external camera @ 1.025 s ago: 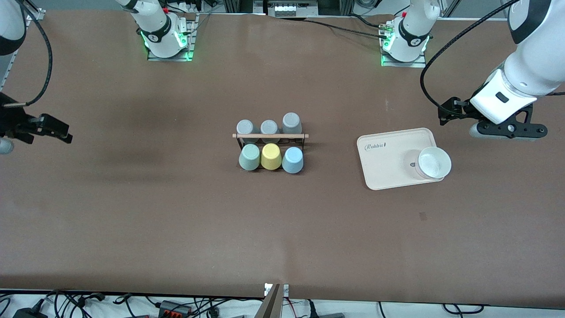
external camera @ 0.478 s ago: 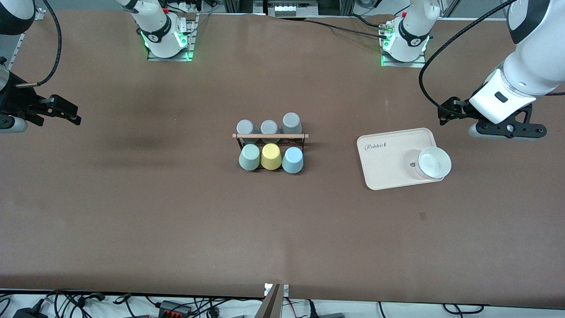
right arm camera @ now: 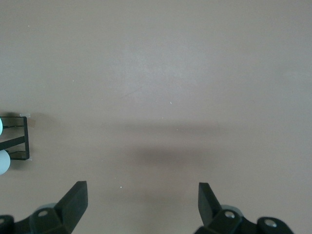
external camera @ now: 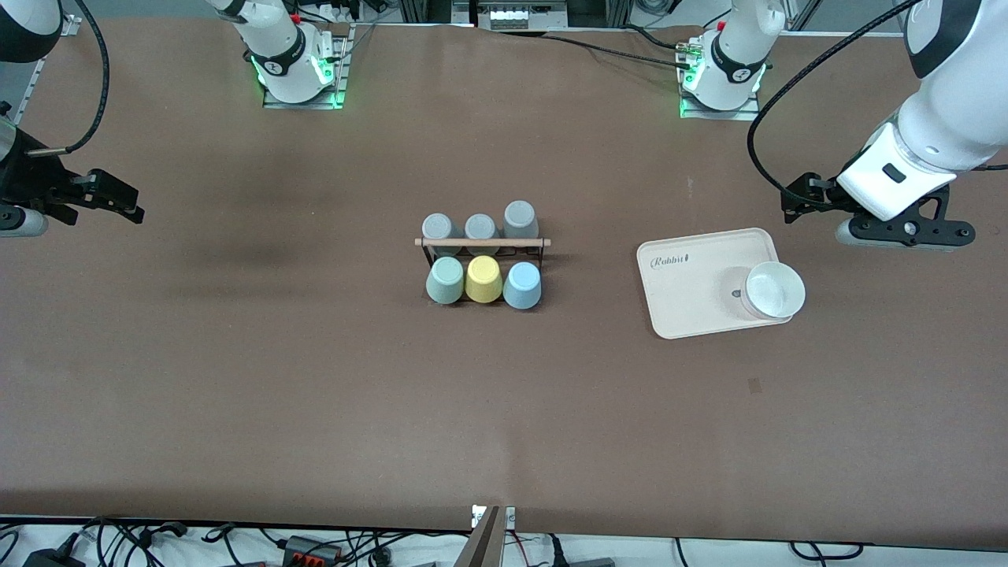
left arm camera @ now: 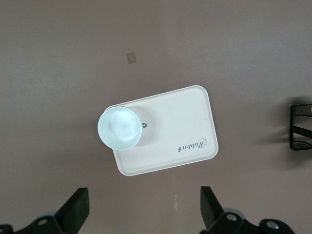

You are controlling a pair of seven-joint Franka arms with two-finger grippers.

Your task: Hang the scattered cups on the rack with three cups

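The black wire rack (external camera: 482, 243) with its wooden rod stands mid-table. The sage green cup (external camera: 446, 280) and the light blue cup (external camera: 522, 285) sit bottom-up in the rack's row nearer the front camera, with a yellow cup (external camera: 483, 279) between them. Three grey cups (external camera: 479, 227) fill the farther row. My left gripper (external camera: 906, 231) is open and empty above the table beside a tray, and shows in its wrist view (left arm camera: 144, 209). My right gripper (external camera: 24, 220) is open and empty over bare table at the right arm's end, and shows in its wrist view (right arm camera: 141, 204).
A cream tray (external camera: 693, 291) lies toward the left arm's end, with a white bowl (external camera: 775, 290) on its corner; both show in the left wrist view, tray (left arm camera: 180, 122) and bowl (left arm camera: 119, 127). The rack's end shows in both wrist views (left arm camera: 300, 127) (right arm camera: 19, 139).
My right gripper moved farther from the front camera over the table's end, then stopped. The left arm and the cups have not moved.
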